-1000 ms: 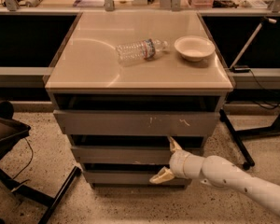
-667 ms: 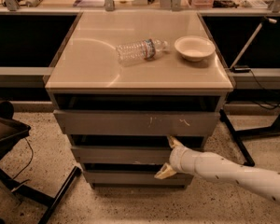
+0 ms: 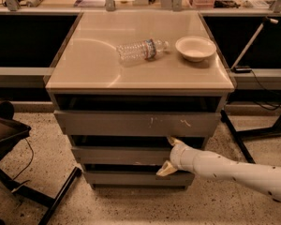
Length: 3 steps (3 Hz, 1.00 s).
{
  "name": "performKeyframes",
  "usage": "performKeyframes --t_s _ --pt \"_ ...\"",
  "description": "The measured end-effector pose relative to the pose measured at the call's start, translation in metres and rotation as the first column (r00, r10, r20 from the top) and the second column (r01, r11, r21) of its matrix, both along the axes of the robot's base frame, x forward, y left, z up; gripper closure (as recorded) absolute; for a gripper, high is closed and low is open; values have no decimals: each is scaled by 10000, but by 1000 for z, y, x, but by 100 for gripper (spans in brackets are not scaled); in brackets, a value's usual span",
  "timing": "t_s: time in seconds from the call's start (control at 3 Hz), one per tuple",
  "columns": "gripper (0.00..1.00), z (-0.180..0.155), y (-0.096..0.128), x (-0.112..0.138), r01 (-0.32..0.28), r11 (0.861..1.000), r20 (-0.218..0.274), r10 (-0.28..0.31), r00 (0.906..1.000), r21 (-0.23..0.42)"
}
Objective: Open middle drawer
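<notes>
Over the last second the arm has been shifting slightly, and the gripper [image 3: 168, 154] has been edging along on the level at the right end of the middle drawer [image 3: 117, 155]. That drawer is sitting between the scratched top front [image 3: 131, 123] and the lowest front [image 3: 126, 177], with a dark gap above it. The gripper is standing wide, straddling the front: one finger [image 3: 174, 141] is hooking over its top edge and the other [image 3: 165, 170] is lying under its bottom edge.
</notes>
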State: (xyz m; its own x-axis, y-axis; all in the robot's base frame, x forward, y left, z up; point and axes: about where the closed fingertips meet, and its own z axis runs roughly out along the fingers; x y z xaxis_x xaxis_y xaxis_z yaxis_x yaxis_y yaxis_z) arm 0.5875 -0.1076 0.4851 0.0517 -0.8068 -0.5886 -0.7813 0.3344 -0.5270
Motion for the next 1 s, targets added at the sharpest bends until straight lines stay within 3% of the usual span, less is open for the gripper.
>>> performKeyframes --t_s 0.33,0.67,1.0 --pt "0 -3 0 0 36 10000 -16 -36 10000 59" --pt "0 -37 8 21 548 9965 -296 -530 9982 626" --pt "0 -64 13 18 317 9955 -762 -249 9968 894"
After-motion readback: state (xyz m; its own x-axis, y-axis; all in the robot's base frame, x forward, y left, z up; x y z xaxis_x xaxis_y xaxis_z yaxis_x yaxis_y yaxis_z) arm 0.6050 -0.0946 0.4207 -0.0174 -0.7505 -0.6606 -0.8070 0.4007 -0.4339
